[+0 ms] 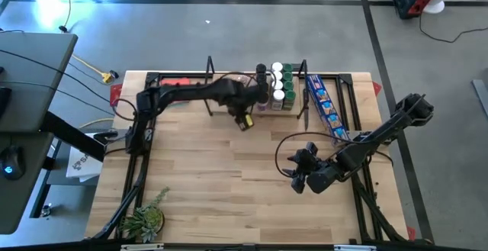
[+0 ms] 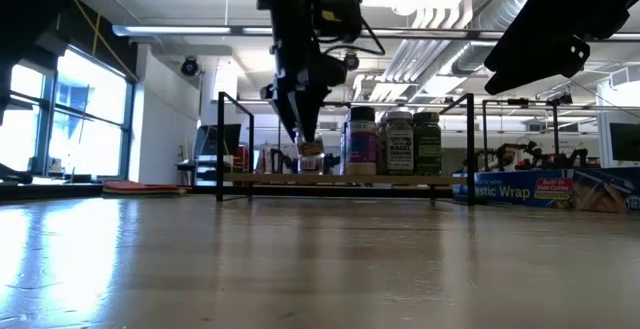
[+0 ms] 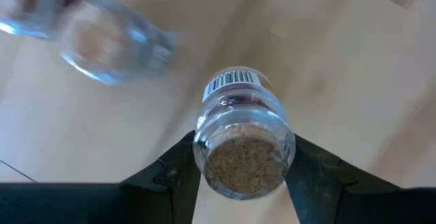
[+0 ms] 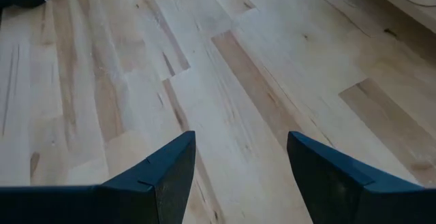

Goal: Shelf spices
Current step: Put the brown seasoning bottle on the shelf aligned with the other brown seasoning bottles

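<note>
Left hand [image 3: 238, 176] held a small clear glass jar [image 3: 240, 142] of brown spice at the light-wood shelf [image 2: 340, 179]
Several jars [image 1: 278, 87] already stood shelved; right hand [image 4: 238, 169] hung wide, empty, over the table [image 4: 204, 60].

spice jar [image 3: 244, 142] | clear, barcode label, held over shelf [image 2: 330, 180] | other jars [image 2: 394, 142] upright on shelf

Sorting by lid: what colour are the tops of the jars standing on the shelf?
White and green tops on the jars, with some black; clearest in the high view.
</note>
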Controlling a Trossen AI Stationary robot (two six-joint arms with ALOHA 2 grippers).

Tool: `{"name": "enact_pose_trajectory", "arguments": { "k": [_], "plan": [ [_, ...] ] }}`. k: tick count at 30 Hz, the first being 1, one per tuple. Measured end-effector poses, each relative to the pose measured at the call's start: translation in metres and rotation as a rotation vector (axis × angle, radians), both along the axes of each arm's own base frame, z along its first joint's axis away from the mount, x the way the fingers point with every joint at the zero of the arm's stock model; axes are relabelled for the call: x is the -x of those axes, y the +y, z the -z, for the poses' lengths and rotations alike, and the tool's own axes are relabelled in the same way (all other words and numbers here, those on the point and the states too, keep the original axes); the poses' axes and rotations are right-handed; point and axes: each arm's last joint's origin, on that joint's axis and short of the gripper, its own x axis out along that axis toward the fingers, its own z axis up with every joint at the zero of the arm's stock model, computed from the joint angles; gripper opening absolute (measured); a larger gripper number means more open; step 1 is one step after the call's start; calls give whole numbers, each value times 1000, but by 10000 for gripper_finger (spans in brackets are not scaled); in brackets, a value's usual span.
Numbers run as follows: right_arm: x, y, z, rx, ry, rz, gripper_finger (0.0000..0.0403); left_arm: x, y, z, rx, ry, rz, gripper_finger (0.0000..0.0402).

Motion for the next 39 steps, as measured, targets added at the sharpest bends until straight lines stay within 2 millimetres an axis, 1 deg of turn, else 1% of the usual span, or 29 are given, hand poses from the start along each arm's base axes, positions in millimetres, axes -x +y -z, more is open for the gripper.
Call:
{"name": "enact_pose_trajectory", "arguments": {
  "k": [3, 6, 10, 15, 20, 39],
  "plan": [
    [0, 0, 0, 0, 0, 0, 227, -1, 18, 3, 0, -2, -35, 180],
    [0, 0, 0, 4, 2, -3, 227, 2, 30, 5, 19, 4, -67, 179],
    [0, 0, 0, 6, 2, -5, 227, 4, 40, 7, 27, -1, -92, 178],
    [0, 0, 0, 8, 3, -6, 227, 5, 47, 6, 22, -11, -106, 187],
    [0, 0, 0, 9, 4, -7, 227, 5, 54, 6, 1, -26, -109, 191],
    [0, 0, 0, 7, 3, -6, 227, 3, 56, 5, 33, -65, -125, 193]
  ]
}}
